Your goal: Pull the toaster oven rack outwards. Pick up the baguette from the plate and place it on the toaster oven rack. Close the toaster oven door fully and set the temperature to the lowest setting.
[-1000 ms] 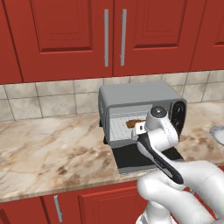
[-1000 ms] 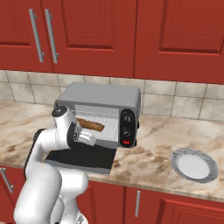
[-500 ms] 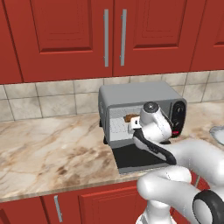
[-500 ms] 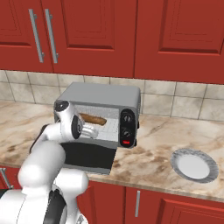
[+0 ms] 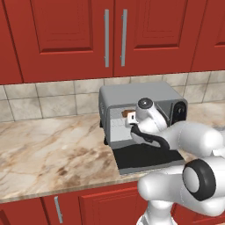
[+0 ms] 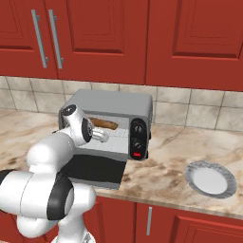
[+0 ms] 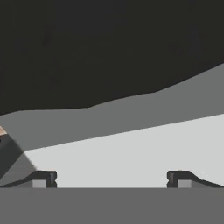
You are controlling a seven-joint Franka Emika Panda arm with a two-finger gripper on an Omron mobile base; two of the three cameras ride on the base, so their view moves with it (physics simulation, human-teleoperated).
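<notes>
The gripper (image 7: 112, 179), jaws spread wide and empty, reaches into the toaster oven (image 6: 116, 105). The baguette (image 6: 105, 124) lies inside, just beside the hand, above the lowered toaster oven door (image 6: 97, 171).

Arm stretched forward, end effector (image 7: 112, 179) jaws wide apart

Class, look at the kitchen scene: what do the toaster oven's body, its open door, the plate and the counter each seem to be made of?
Toaster oven: brushed grey metal, judging by its flat, dull sheen.
Toaster oven door: dark, near-black glass, probably, smooth and lying open.
Plate: pale glazed ceramic, possibly, with a ridged rim.
Counter: polished marble-like stone, beige with brown veins.
</notes>
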